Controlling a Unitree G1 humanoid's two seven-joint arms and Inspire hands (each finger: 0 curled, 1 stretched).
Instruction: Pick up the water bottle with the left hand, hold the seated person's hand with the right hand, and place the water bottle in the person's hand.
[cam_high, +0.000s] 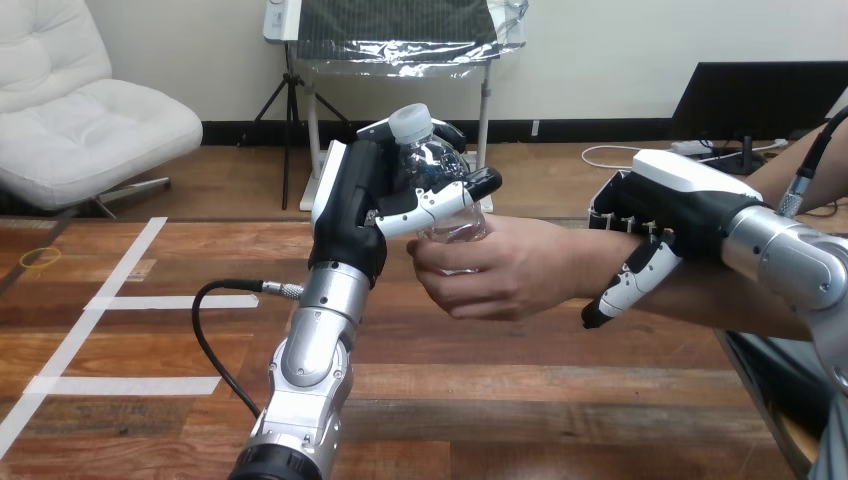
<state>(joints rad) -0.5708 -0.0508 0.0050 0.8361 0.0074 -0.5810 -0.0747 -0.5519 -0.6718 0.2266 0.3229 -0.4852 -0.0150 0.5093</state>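
Observation:
My left hand (362, 205) is raised above the table, its fingers and thumb curled round a clear water bottle (432, 160) with a white cap, held upright. The person's hand (500, 268) comes in from the right and is closed round the bottle's lower part, just right of my left hand. My right hand (668, 215) lies over the person's forearm (720, 300) near the wrist, its fingers curled over the far side and its thumb pointing down across the near side.
The wooden table (480, 400) bears white tape lines (110, 300) at the left. A black cable (215, 340) loops beside my left forearm. The table's right edge runs just under my right arm.

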